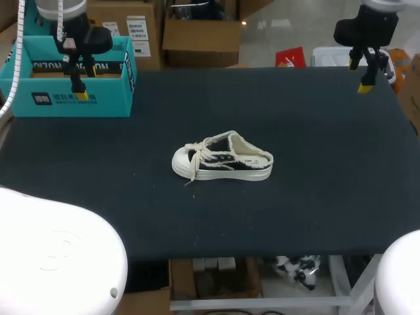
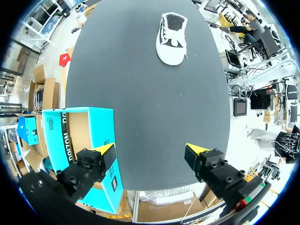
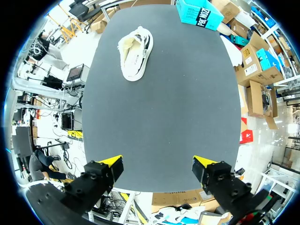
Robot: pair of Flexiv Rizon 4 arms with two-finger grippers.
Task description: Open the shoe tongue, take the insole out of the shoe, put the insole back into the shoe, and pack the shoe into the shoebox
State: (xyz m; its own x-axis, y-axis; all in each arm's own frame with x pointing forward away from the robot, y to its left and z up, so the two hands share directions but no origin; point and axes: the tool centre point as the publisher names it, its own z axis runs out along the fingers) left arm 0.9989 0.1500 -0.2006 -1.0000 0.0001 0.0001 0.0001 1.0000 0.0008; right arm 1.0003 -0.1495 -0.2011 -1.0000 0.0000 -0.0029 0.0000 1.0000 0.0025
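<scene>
Shoe (image 1: 222,157) lies mid-bench (image 1: 295,210), its long axis left to right, toe and laces leftward, open heel rightward. Left gripper (image 1: 80,90), spread and empty, hangs over the teal shoebox (image 1: 65,100) at far left. Right gripper (image 1: 366,73), likewise spread, hangs at far right. Both seem about equally distant. The shoebox bears white print.

The left arm (image 1: 84,38) comes in at the head view's far left corner, its black wrist turned downward. The left claw (image 2: 150,154) points down, with its 2 yellow-tipped fingers (image 2: 107,151) spread wide apart; the head view shows both of the tips. The right arm (image 1: 369,27) comes in at the far right corner, wrist also turned down. The right claw (image 3: 157,164) likewise has its 2 fingers (image 3: 112,161) set wide apart, and in the head view 1 tip sits lower than the other.
</scene>
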